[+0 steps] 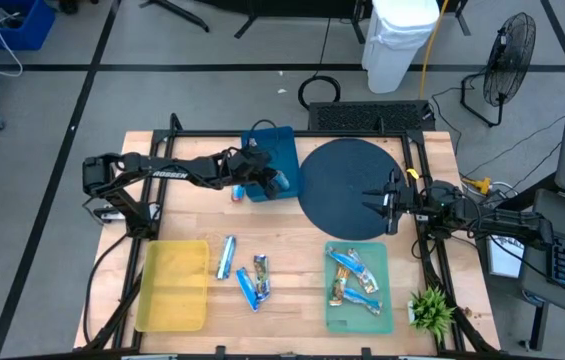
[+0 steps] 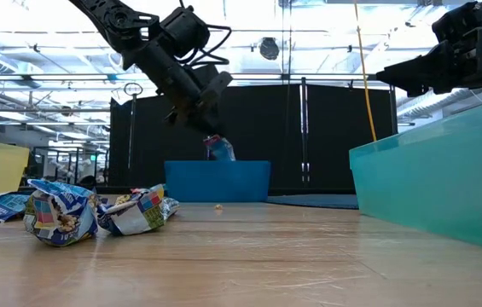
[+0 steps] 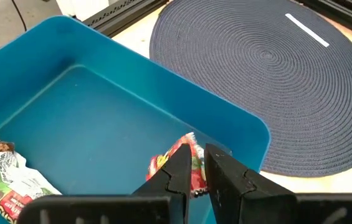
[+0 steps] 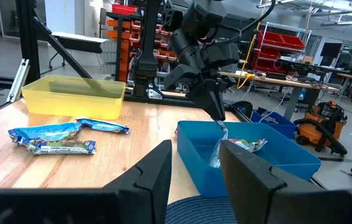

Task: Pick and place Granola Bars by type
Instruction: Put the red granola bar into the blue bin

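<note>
Over the blue tray point(image 1: 280, 150), far centre-left: left gripper point(image 3: 194, 176) clamped on a reddish granola bar point(image 3: 185, 163), held up near the tray rim.
Thin grip on the wrapper edge; it may snag on release or slip early. Blue bars point(image 1: 244, 272) lie loose near centre; right gripper point(image 1: 389, 212) waits, fingers apart, over the dark mat point(image 1: 347, 180).

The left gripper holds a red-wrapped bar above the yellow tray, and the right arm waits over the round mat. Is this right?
Not quite. The left gripper holds the red-wrapped bar above the blue tray, not the yellow tray; the left wrist view shows it. The right arm does wait at the round mat.
</note>
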You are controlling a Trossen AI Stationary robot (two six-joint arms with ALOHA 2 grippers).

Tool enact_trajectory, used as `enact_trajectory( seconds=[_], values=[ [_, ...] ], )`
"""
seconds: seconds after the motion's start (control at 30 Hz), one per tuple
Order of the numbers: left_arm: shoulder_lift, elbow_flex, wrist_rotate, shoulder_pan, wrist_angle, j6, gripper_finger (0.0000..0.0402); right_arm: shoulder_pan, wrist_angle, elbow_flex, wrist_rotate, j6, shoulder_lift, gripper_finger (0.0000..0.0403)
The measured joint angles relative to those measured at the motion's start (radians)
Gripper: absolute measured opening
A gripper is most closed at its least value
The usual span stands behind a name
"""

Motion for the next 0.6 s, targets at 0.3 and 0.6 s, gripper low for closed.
enact_trajectory(
  seconds=[0.3,0.6],
  values=[
    [0.000,0.000,0.000,0.000,0.031,0.035,0.0049,0.000,0.000,0.000,0.000,0.000,0.000,0.0125],
    [0.000,0.000,-0.001,0.000,0.057,0.058,0.0049,0.000,0.000,0.000,0.000,0.000,0.000,0.0125]
  ],
)
